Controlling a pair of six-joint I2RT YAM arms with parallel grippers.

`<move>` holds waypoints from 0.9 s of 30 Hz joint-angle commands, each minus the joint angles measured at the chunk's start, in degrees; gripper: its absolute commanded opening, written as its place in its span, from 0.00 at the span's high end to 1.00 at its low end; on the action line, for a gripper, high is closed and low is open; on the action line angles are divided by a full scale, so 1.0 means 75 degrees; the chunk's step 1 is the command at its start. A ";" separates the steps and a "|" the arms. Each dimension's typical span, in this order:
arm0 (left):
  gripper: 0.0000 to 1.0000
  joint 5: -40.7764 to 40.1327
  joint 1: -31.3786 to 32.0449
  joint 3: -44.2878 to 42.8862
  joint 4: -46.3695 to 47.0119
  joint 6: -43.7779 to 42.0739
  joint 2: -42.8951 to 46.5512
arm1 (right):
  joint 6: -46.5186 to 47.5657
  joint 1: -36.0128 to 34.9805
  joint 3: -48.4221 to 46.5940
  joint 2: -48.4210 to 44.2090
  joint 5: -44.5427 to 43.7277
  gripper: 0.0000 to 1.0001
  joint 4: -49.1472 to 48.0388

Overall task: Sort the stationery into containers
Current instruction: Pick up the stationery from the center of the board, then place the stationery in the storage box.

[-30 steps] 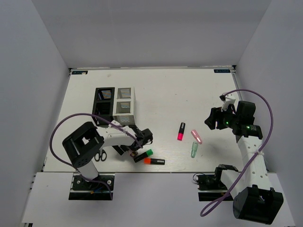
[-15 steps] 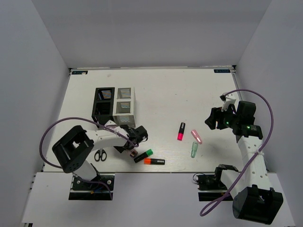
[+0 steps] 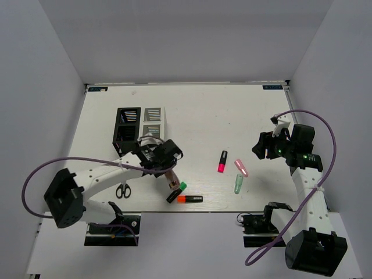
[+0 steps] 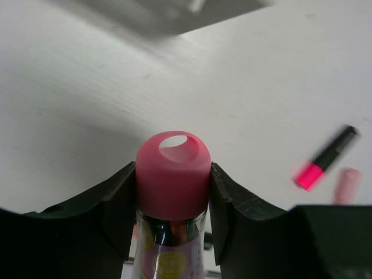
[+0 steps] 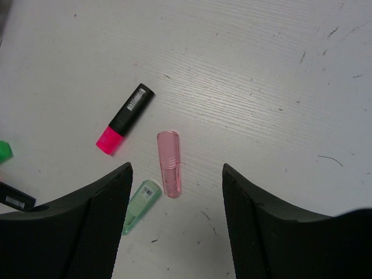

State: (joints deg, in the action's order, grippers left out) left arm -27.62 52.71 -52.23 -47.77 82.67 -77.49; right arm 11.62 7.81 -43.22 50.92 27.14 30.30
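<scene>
Table (image 3: 203,110): white; fills the centre of the overhead view.

Pen holders: black holder (image 3: 128,131) and white holder (image 3: 153,123); joined side by side, upright, left of centre.

Left gripper (image 3: 168,165): just below and right of the holders; clamped on a pink-capped tube (image 4: 172,168); both fingers touch the cap's sides. The tube has a clear body with a yellow label; the rest is hidden, so it may be a glue stick.

Right gripper (image 3: 260,146): right side of the overhead frame; fingers spread wide, nothing between them.

Scissors (image 3: 122,190): black handles; flat on the table, lower left, just below the holders.

Green-ended highlighter (image 3: 176,192) and orange-ended highlighter (image 3: 189,199): lower centre; just beside each other, directly below the held tube.

Pink-ended highlighter (image 3: 222,161): right of centre; alone.

Pink clear piece (image 5: 169,164) and green clear piece (image 5: 141,199): just right of the pink-ended highlighter; ends nearly meeting; both lie below the right gripper in its wrist view.
</scene>
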 commanded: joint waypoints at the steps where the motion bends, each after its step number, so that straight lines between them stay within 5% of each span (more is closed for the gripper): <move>1: 1.00 -0.0173 0.0039 -0.0887 -0.0485 -0.1611 0.0769 | 0.0057 0.0025 0.0056 -0.0144 0.0085 0.34 0.0002; 11: 1.00 -0.0758 -0.0582 -0.4167 0.0191 -0.7352 0.0700 | 0.0045 0.0025 0.0056 -0.0191 0.0249 0.34 0.0049; 14: 1.00 -0.1730 -0.0910 -0.3738 0.2145 -0.9576 0.0921 | 0.0045 0.0025 0.0056 -0.0168 0.0296 0.34 0.0049; 15: 1.00 -0.2138 -0.1015 -0.2842 0.3705 -1.1322 0.0969 | 0.0033 0.0025 0.0056 -0.0144 0.0331 0.34 0.0049; 16: 1.00 -0.2478 -0.1086 -0.2520 0.4417 -1.1896 0.1120 | 0.0022 0.0025 0.0056 -0.0121 0.0343 0.34 0.0061; 17: 1.00 -0.2725 -0.1423 -0.2250 0.6616 -1.2830 0.1110 | 0.0021 0.0025 0.0056 -0.0109 0.0331 0.34 0.0049; 18: 1.00 -0.2821 -0.1542 -0.1853 0.7114 -1.3454 0.1075 | 0.0021 0.0025 0.0056 -0.0074 0.0354 0.34 0.0038; 23: 1.00 -0.3267 -0.2456 -0.1450 1.0731 -1.5521 0.0057 | 0.0033 0.0036 0.0056 0.0055 0.0401 0.34 0.0038; 27: 1.00 -0.3501 -0.2832 -0.1977 1.2106 -1.6330 -0.1066 | 0.0022 0.0025 0.0068 0.0160 0.0401 0.34 0.0026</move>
State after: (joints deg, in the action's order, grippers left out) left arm -50.72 32.53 -63.72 23.70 -28.08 -82.83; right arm 11.60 7.86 -43.22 51.70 28.93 30.35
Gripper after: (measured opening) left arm 0.567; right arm 0.660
